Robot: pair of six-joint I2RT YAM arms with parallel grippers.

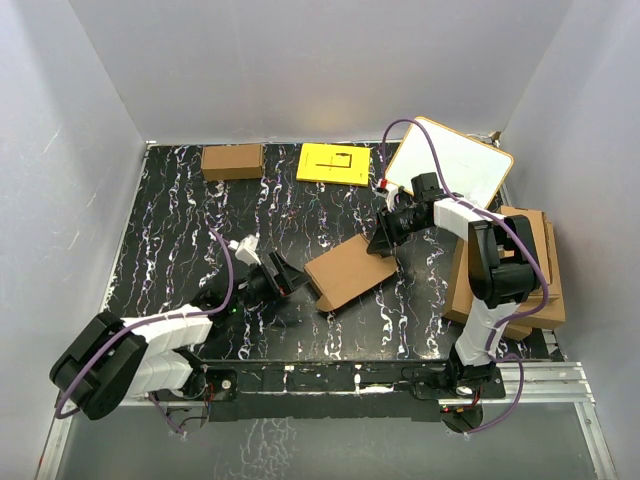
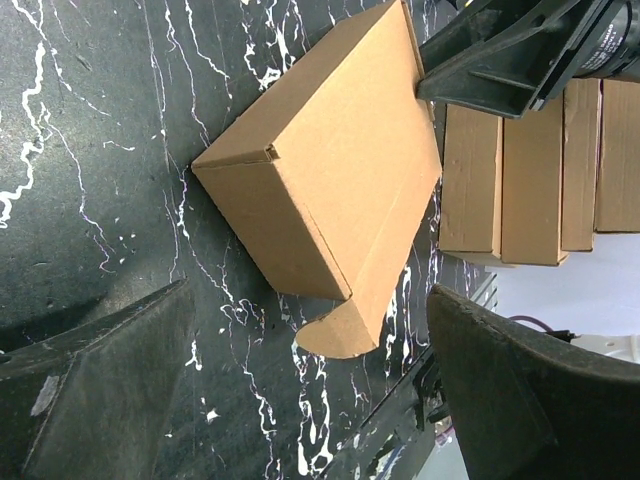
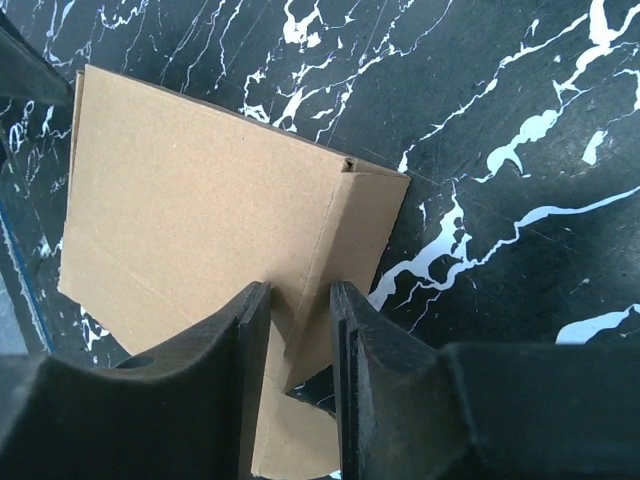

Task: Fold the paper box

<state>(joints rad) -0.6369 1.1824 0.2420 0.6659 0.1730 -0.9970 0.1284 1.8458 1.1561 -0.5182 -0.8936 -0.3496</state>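
Two tools flank the paper box point(image 1: 350, 272) along its long axis: the left tool point(image 1: 290, 277) gapes empty beside one end, while the right tool point(image 1: 383, 243), narrowly parted, straddles the opposite edge, grip unclear.

Yellow sheet point(image 1: 333, 163) (beside small carton point(image 1: 232, 161))

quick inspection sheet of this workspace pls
surface: black white-veined table
job's things: paper box mid-table, one rounded flap sticking out
clutter: smaller carton and yellow sheet at back; white board and cardboard pile on right
grippers: left gripper open, box ahead of it; right gripper straddles the box's edge, grip unclear
cables: purple cable along each arm
surroundings: white walls
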